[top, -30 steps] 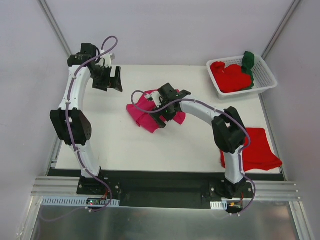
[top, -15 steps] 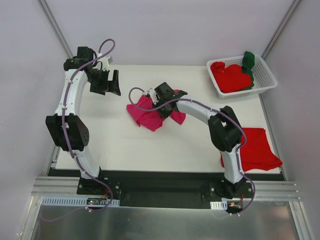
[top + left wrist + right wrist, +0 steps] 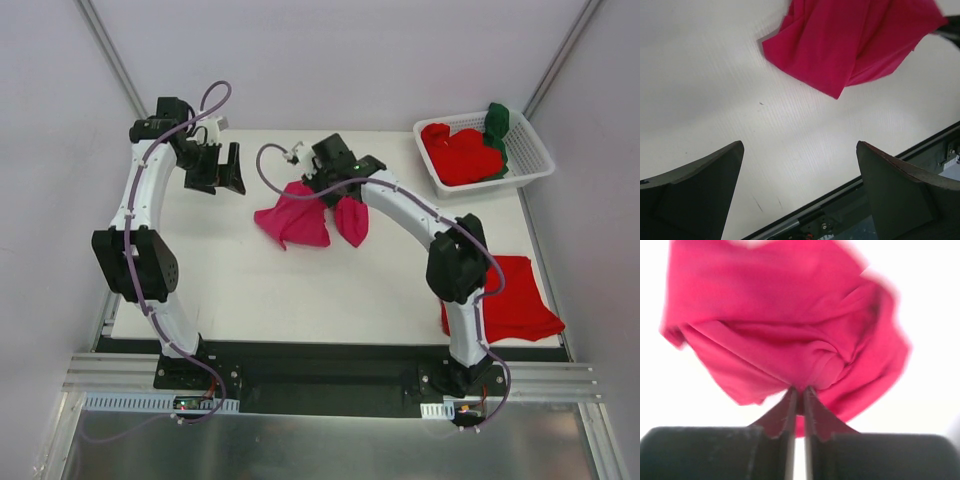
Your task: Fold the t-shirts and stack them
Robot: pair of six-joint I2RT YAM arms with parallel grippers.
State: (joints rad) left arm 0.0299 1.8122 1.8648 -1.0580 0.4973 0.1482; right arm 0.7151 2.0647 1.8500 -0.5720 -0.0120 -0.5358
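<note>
A magenta-pink t-shirt (image 3: 300, 222) hangs bunched from my right gripper (image 3: 318, 192), which is shut on a fold of it (image 3: 800, 388) above the middle of the table. The cloth (image 3: 790, 335) droops below the jaws in crumpled folds. My left gripper (image 3: 222, 172) hovers open at the back left, apart from the shirt, whose lower corner (image 3: 840, 50) shows at the top of the left wrist view. My left gripper (image 3: 800, 150) holds nothing. A bright red t-shirt (image 3: 515, 295) lies flat at the table's right front. More red shirts (image 3: 460, 152) and a dark green one (image 3: 497, 125) fill the basket.
The white slotted basket (image 3: 530, 165) stands at the back right corner. The table's (image 3: 260, 290) front edge and black rail (image 3: 890, 160) lie below my left gripper. My right arm's elbow (image 3: 455, 265) stands over the flat red shirt's left side.
My right gripper has shut on the pink t-shirt and lifted it up and back off the table. My left arm shifted slightly toward the table's front and stayed open.
</note>
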